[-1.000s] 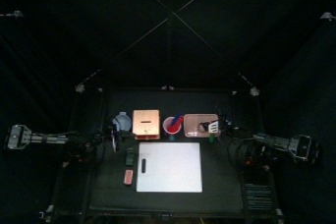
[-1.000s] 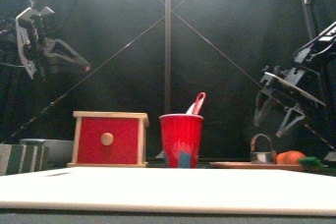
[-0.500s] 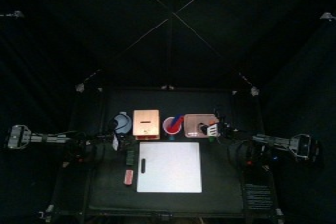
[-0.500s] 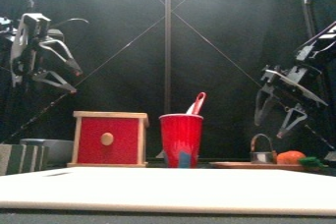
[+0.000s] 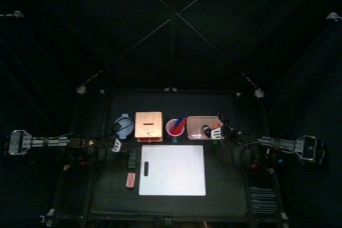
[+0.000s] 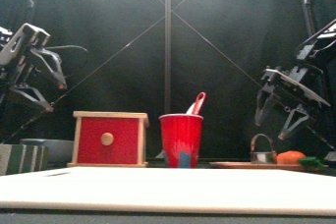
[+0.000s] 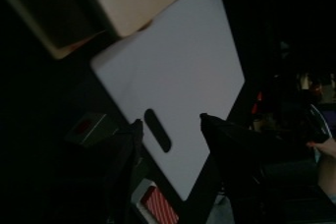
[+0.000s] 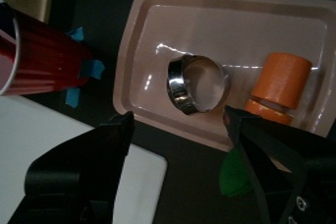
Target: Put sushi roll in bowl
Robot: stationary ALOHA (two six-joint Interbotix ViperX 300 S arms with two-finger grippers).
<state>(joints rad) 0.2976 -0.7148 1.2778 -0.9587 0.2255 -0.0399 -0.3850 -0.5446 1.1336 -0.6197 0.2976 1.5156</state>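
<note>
The orange, roll-shaped piece taken for the sushi roll (image 8: 282,78) lay on the pink tray (image 8: 223,12), near one end, with a green piece (image 8: 242,174) just off the tray's edge beside it. A small metal bowl (image 8: 195,83) sat tilted on the same tray, close to the roll but apart from it. The right gripper (image 6: 280,125) hung above the tray, fingers spread and empty. Beside the tray stood a red cup (image 6: 182,140), then a wooden box (image 6: 109,140). The left gripper (image 7: 171,123) hung over the white board (image 7: 171,71) (a dark oblong handle slot was cut through it), fingers apart, holding nothing
</note>
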